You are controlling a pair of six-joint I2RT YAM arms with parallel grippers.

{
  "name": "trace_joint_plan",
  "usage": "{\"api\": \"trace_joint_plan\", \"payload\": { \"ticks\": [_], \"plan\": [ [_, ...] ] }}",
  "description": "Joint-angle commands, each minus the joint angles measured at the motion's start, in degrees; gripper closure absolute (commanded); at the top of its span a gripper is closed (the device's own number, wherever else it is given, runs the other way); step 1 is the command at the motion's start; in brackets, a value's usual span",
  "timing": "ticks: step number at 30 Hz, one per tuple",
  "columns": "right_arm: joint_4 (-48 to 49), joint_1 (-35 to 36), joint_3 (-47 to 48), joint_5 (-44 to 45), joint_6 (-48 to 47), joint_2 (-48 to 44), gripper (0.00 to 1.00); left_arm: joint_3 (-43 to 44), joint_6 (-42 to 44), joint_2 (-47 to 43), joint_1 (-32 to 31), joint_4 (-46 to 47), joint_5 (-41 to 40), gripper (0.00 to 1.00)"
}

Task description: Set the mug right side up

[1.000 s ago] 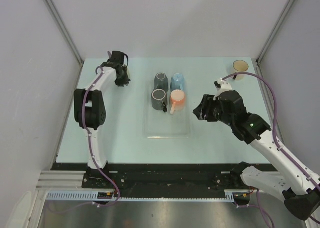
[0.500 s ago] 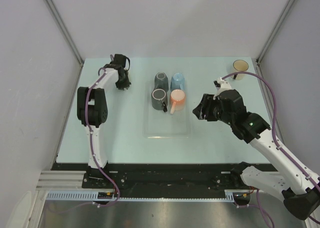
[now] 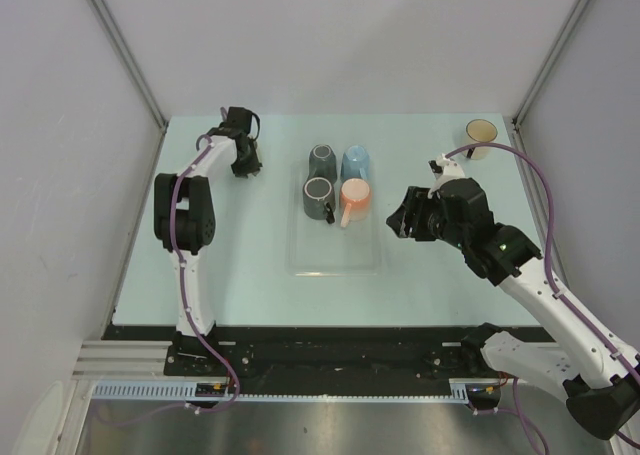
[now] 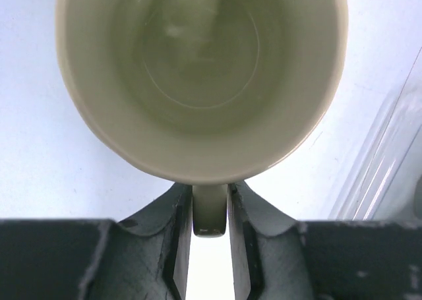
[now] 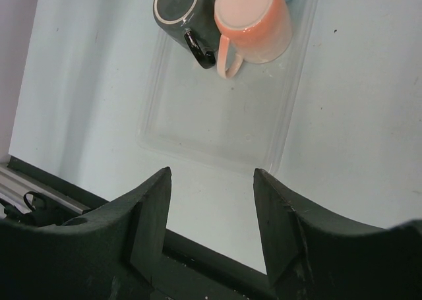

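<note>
- The cream mug (image 4: pixel 198 82) sits right at the tips of my left pincer (image 4: pixel 210 204), its open mouth turned towards my left wrist camera so that I look straight down into the glazed inside.
- Its handle (image 4: pixel 210 211) points back at me and runs between my two fingers (image 4: pixel 173 247). The left pincer is slightly open around that handle, one finger on each side.
- Pale desk (image 4: pixel 39 155) shows behind the mug all around. I cannot tell whether the mug's base touches it.
- From above, my left pincer (image 3: pixel 243 157) covers the mug, so it does not show in that view.
- Off to the right of that pincer a clear tray (image 4: pixel 389 168) edge comes into sight, near but apart from the mug.
- The tray (image 3: pixel 335 260) lies between my two pincers and carries four mugs: a dark grey mug (image 3: pixel 319 195), an orange mug (image 3: pixel 355 197), a second grey mug (image 3: pixel 322 160) and a blue mug (image 3: pixel 355 160).
- My right pincer (image 5: pixel 211 181) is released, its fingers spread wide and holding nothing, above bare desk beside the tray.
- Ahead of it stand the dark grey mug (image 5: pixel 177 3) and the orange mug (image 5: pixel 254 16), touching.
- A tan mug (image 3: pixel 481 132) stands well apart, beyond my right pincer (image 3: pixel 405 222).
</note>
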Motion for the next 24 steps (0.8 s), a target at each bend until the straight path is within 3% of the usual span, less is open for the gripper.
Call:
{"api": "trace_joint_plan", "payload": {
  "ticks": [1, 9, 15, 17, 18, 19, 24],
  "plan": [
    [0.6, -0.5, 0.6, 0.1, -0.8, -0.8, 0.42, 1.7, 1.5, -2.4, 0.5, 1.7, -0.7, 0.68],
    [0.8, -0.6, 0.4, -0.2, -0.9, -0.8, 0.42, 0.5, 2.0, -4.5, 0.6, 1.4, -1.8, 0.56],
    [1.1, -0.7, 0.5, -0.5, -1.1, -0.8, 0.42, -5.4, 0.9, -12.3, 0.6, 1.3, -2.0, 0.41],
    [1.5, -0.7, 0.6, -0.5, -1.2, -0.7, 0.42, -10.1, 0.3, -18.5, 0.6, 2.4, -2.4, 0.34],
    [1.6, -0.7, 0.5, -0.5, -0.9, -0.6, 0.42, -11.8, 0.0, -21.0, 0.5, 2.9, -2.3, 0.15],
    [1.8, -0.7, 0.5, -0.4, -0.7, -0.4, 0.41, -14.7, 0.2, -26.6, 0.4, 3.4, -2.4, 0.04],
    [4.0, 2.0, 0.4, 3.3, 0.6, 2.6, 0.4, -20.7, 0.6, -43.4, -4.9, 4.7, -11.5, 0.0]
  ]
}}
